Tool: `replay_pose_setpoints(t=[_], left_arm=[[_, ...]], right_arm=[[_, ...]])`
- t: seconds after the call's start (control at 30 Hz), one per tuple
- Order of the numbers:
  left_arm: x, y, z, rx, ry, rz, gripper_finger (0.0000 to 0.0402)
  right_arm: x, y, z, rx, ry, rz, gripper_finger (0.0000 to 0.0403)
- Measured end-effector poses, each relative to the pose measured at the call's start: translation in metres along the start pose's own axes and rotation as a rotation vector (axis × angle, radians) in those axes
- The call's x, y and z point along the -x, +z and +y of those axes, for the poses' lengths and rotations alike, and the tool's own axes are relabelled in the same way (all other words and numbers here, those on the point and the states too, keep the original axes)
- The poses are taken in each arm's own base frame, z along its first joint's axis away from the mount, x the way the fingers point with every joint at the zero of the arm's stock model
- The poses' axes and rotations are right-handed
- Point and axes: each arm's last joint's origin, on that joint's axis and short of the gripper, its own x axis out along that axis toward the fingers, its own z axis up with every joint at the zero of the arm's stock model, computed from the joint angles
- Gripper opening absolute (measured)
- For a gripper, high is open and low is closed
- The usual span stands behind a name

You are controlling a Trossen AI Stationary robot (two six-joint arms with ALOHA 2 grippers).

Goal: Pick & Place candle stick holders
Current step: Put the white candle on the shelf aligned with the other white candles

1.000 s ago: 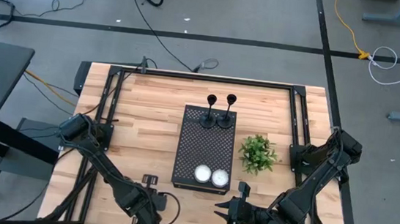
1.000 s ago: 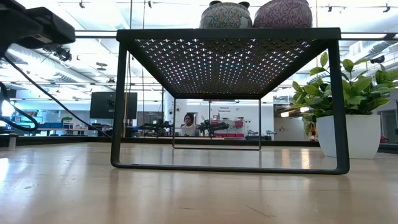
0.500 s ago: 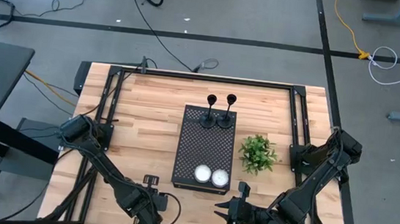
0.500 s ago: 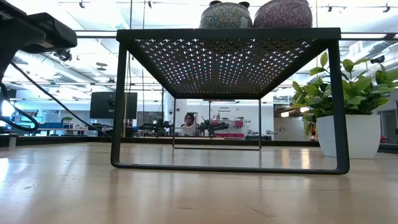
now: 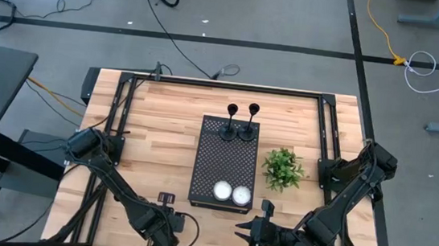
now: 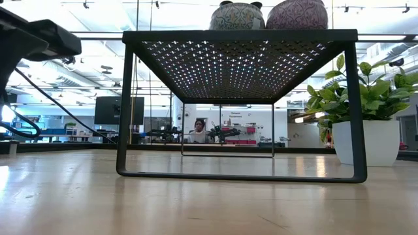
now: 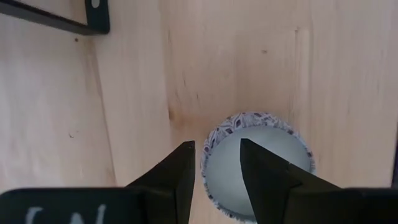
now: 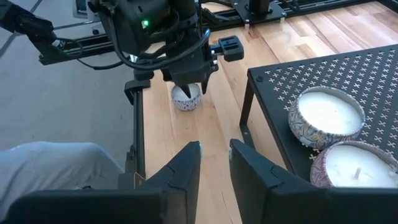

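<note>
Two black candle stick holders [image 5: 230, 129] [image 5: 249, 127] stand upright on their round bases at the far end of a black perforated stand [image 5: 224, 160]; a third is not in view. My left gripper [image 7: 217, 149] is open near the table's front edge and points down over a small patterned candle tin [image 7: 261, 163], which rests on the wood. One finger stands outside the tin's rim and one over its wax. The left gripper also shows in the right wrist view [image 8: 188, 87]. My right gripper [image 8: 214, 155] is open by a narrow gap and empty, raised well above the table at the front right [image 5: 262, 224]. My left gripper comes from above with its fingers [image 7: 180, 165] on either side of the tin's rim [image 7: 209, 149]. I cannot tell whether they touch it.
Two white candles in patterned tins [image 5: 222, 190] [image 5: 241, 194] sit on the stand's near end. A green plant in a white pot [image 5: 283, 169] stands right of the stand. A black metal frame [image 5: 207, 84] runs around the table's edges. A person sits far off in the room [image 6: 197, 128].
My left arm has sunk a little toward the small candle tin near the table's front edge. Nothing else has moved.
</note>
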Motion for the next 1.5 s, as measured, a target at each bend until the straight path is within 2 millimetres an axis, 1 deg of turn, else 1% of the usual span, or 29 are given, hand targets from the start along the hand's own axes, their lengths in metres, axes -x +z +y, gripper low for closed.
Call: replay_pose_setpoints(t=[0.57,0.73,1.2,1.5], left_arm=[[-0.0016,0.0006,-0.0001,-0.004,0.004,-0.003,0.0127],[-0.0017,0.0006,-0.0001,-0.006,0.004,-0.003,0.0104],[-0.0017,0.0006,-0.0002,-0.005,0.003,-0.003,0.0010],[-0.0017,0.0005,-0.0001,-0.005,0.004,-0.002,0.0003]], right_arm=[[0.0000,0.0002,0.0002,-0.002,0.002,-0.001,0.0086],[0.0000,0.0002,0.0002,-0.002,0.002,-0.002,0.0086],[0.0000,0.0002,0.0002,-0.002,0.002,-0.002,0.0086],[0.0000,0.0002,0.0002,-0.002,0.002,-0.002,0.0086]])
